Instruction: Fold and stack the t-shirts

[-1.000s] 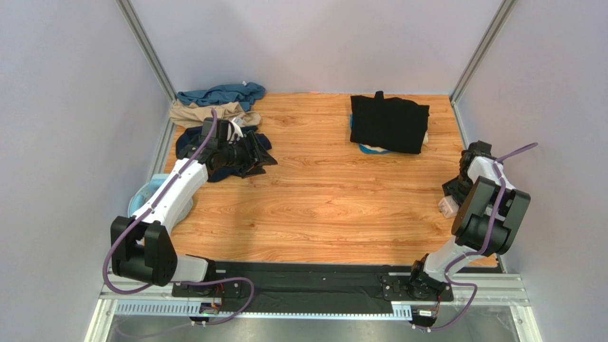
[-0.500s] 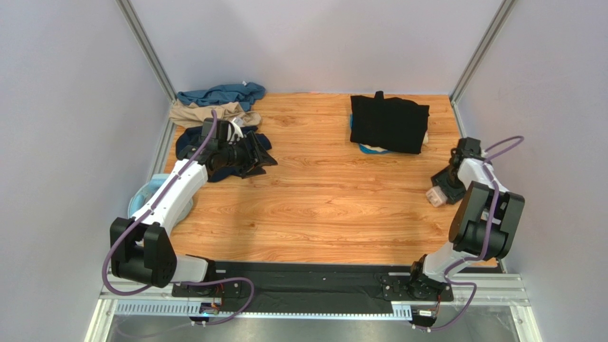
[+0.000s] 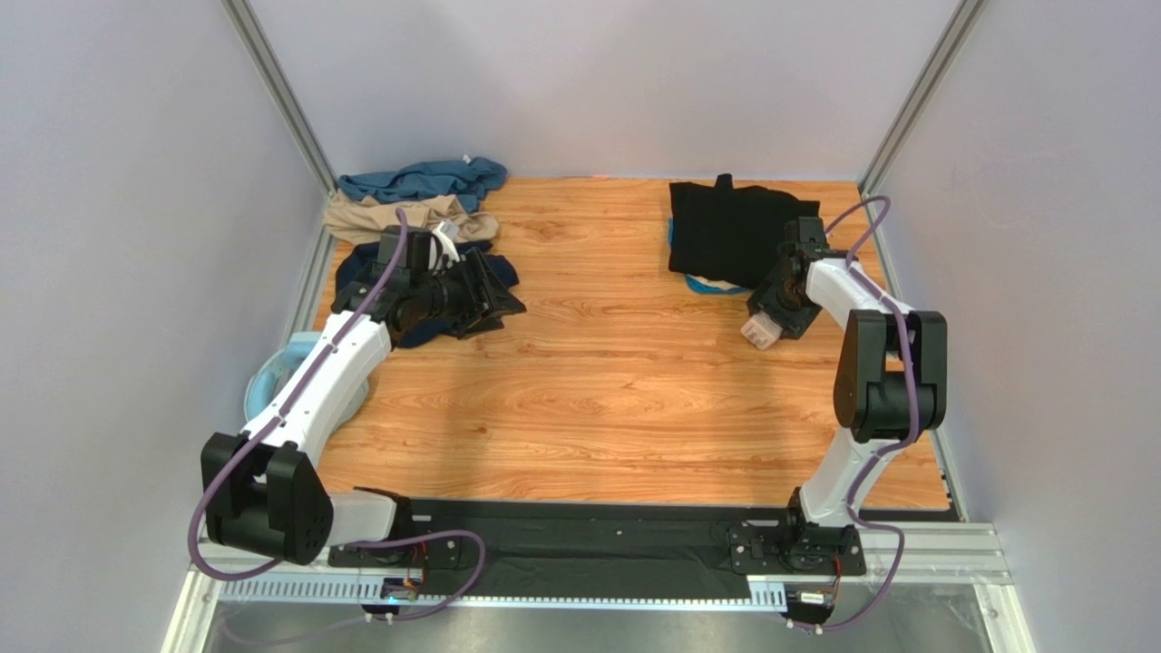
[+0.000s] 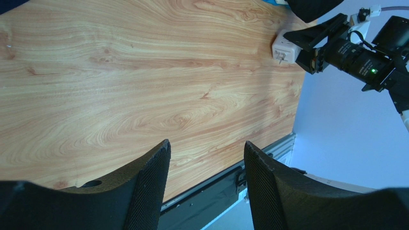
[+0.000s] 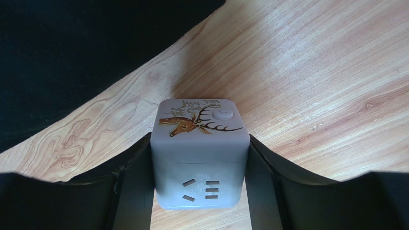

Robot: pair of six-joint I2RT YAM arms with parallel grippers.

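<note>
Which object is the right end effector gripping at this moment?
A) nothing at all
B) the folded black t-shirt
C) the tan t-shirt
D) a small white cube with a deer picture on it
D: in the right wrist view, the white cube, with a deer printed on its top face, sits clamped between the two fingers of the right end effector above the wooden table.

Wood-grain tabletop point(image 3: 613, 395); plain pale lilac walls point(image 3: 600, 82); aluminium corner posts point(image 3: 280, 89); even light
</note>
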